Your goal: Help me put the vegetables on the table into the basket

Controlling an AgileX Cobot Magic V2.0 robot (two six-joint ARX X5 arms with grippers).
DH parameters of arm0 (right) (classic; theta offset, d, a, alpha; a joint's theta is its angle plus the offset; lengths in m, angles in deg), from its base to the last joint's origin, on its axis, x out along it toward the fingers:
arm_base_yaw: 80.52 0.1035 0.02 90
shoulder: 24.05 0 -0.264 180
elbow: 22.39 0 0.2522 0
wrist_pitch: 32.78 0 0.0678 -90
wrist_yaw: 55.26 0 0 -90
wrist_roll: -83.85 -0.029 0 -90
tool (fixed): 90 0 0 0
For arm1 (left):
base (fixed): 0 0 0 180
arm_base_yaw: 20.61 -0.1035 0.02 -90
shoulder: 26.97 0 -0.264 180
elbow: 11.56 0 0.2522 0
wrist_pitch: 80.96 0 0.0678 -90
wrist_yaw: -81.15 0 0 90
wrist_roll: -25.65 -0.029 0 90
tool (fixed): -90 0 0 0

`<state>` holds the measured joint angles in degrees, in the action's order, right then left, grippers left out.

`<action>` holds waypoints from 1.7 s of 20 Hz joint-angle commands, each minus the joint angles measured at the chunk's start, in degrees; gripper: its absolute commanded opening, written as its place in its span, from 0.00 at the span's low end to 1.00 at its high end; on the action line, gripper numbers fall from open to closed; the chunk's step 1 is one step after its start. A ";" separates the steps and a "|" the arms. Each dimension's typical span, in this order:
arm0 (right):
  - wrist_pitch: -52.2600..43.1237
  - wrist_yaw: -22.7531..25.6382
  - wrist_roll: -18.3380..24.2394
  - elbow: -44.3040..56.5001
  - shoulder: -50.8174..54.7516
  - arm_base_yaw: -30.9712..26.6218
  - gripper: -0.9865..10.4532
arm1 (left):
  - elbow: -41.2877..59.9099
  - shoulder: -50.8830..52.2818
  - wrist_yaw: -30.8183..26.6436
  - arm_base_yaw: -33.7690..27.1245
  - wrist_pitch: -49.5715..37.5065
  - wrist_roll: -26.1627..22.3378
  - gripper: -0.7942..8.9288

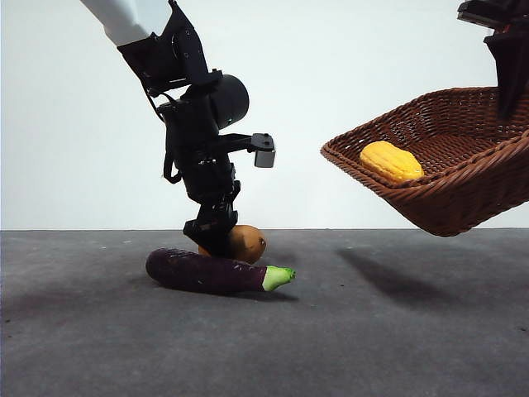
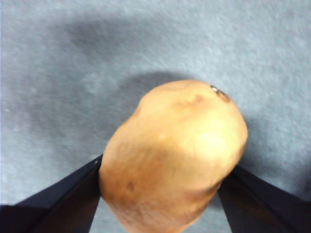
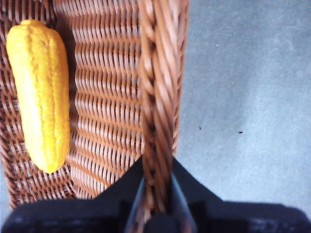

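Between left end effector (image 2: 160, 194) jaws — potato (image 2: 172, 158), beside eggplant (image 1: 211, 272)

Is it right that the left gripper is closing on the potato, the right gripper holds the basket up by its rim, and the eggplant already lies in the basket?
Not quite. The vegetable in the basket is the corn, as the front view shows; the eggplant lies on the table. The rest holds: the left gripper is closing on the potato, and the right gripper holds the basket's rim.

You are seeing the basket (image 1: 463, 178) hanging tilted at right, corn (image 1: 391, 161) lying inside; the potato (image 1: 246, 243) is sitting just behind the eggplant (image 1: 211, 273) on the table (image 1: 397, 331).
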<state>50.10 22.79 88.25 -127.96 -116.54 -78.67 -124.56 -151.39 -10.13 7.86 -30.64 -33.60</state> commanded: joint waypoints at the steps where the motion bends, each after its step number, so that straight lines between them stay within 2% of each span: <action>1: -0.87 -0.48 0.33 0.22 0.48 -0.09 0.07 | -1.97 0.33 0.26 0.83 0.02 1.05 0.10; 2: -1.38 -0.48 0.26 0.22 0.48 -0.09 0.07 | -3.28 0.90 0.24 1.29 0.11 3.50 0.10; 3: -1.90 -0.48 0.11 0.22 0.48 -0.09 0.07 | -4.74 1.44 0.26 1.79 0.11 8.22 0.10; 8: -2.32 -0.46 -1.90 0.22 0.46 -0.09 0.07 | -16.41 2.08 0.20 2.99 8.83 47.67 0.09; 10: -2.25 -0.50 -3.06 0.22 0.46 -0.09 0.07 | -20.74 2.08 0.92 2.97 15.04 60.15 0.07; 11: -2.05 -0.48 -3.32 0.22 0.46 -0.07 0.07 | -22.60 2.08 2.99 2.89 18.60 64.22 0.07; 12: -1.81 -0.50 -3.58 0.22 0.44 -0.02 0.07 | -24.26 2.08 6.67 2.84 21.79 65.72 0.07; 15: -1.44 -0.68 -4.52 0.22 0.39 0.02 0.07 | -26.58 2.19 20.26 2.99 29.18 66.36 0.07; 17: -0.85 -0.66 -4.85 0.22 0.39 0.02 0.07 | -26.58 2.19 25.07 3.67 32.44 66.25 0.07; 25: 1.22 -0.63 -5.33 0.22 0.37 0.02 0.07 | -26.58 2.21 25.44 9.25 36.33 63.32 0.07; 34: 1.09 -0.61 -5.92 0.22 0.09 0.04 0.07 | -26.58 2.21 25.29 16.72 33.00 63.82 0.07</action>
<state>51.67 22.77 82.99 -127.96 -116.54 -78.67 -151.27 -149.12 14.85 24.58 2.47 30.62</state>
